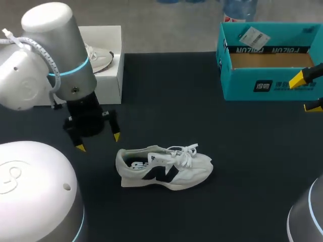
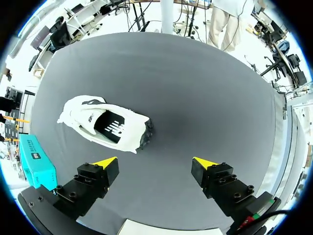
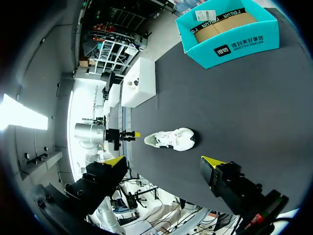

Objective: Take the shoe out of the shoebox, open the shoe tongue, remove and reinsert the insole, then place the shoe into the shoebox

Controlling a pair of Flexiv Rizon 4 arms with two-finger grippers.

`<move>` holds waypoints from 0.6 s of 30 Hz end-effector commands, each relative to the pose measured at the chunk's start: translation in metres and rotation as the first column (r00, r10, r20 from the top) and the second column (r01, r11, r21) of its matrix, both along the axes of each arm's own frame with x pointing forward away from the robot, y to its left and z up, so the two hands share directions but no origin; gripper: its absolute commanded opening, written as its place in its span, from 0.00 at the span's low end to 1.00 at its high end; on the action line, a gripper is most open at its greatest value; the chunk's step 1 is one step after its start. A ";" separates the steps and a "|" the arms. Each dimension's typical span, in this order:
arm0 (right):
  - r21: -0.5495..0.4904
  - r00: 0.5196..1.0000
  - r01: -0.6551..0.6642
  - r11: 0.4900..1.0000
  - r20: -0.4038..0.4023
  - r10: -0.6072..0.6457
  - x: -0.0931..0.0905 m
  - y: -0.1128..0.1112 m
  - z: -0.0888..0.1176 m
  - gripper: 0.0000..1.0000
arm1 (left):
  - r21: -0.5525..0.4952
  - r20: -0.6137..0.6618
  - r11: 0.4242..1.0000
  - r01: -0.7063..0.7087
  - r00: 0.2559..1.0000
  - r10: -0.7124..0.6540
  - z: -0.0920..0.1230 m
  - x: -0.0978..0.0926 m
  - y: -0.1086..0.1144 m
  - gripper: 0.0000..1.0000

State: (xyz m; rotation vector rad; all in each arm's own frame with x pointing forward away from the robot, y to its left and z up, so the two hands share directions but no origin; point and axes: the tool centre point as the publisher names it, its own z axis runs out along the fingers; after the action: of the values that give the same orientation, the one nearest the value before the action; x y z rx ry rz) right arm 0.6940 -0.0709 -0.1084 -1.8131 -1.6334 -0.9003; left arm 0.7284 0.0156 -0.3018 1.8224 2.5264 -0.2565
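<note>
**Shoe [image 1: 164, 167] on the table [image 1: 242, 166], out of the shoebox [image 1: 242, 83]; both my jaw pairs stood apart.**
The shoe's long axis ran side to side, toe toward my right and heel near my left gripper [image 1: 99, 141]. My right gripper [image 1: 304, 94], by the shoebox, was cut off at the head view's edge. The insole was easy to make out.

white shoe [image 3: 171, 139] lies ahead of the spread fingers [image 3: 211, 162], teal shoebox [image 3: 230, 49] beyond.
</note>
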 end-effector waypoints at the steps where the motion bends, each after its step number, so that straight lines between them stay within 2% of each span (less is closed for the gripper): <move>1: -0.001 1.000 0.001 1.000 -0.001 -0.001 0.000 0.000 0.000 1.00 | -0.045 0.021 0.999 -0.006 1.000 0.006 0.002 -0.005 0.006 1.00; 12: -0.001 1.000 0.001 1.000 -0.001 -0.001 0.000 0.000 0.000 1.00 | -0.045 0.021 0.999 -0.006 1.000 0.006 0.002 -0.005 0.006 1.00; 13: -0.001 1.000 0.001 1.000 -0.001 -0.001 0.000 0.000 0.000 1.00 | -0.063 -0.068 0.992 -0.109 0.992 0.105 -0.001 -0.004 0.007 1.00; 15: -0.001 1.000 0.001 1.000 -0.001 -0.001 0.000 0.000 0.000 1.00 | -0.103 -0.156 0.952 -0.289 0.950 0.272 -0.003 -0.006 0.011 1.00; 16: -0.001 1.000 0.001 1.000 -0.001 -0.001 0.000 0.000 0.000 1.00 | -0.109 -0.194 0.903 -0.416 0.900 0.391 -0.004 -0.004 0.012 1.00; 18: -0.001 1.000 0.001 1.000 -0.001 -0.001 0.000 0.000 0.000 1.00 | -0.128 -0.298 0.818 -0.561 0.808 0.508 -0.003 -0.003 0.017 1.00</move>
State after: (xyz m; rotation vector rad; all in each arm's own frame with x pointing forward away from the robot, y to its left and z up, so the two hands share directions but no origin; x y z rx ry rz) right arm 0.6940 -0.0710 -0.1084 -1.8132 -1.6333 -0.9004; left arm 0.7204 0.0254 -0.3019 1.6149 2.6326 -0.3903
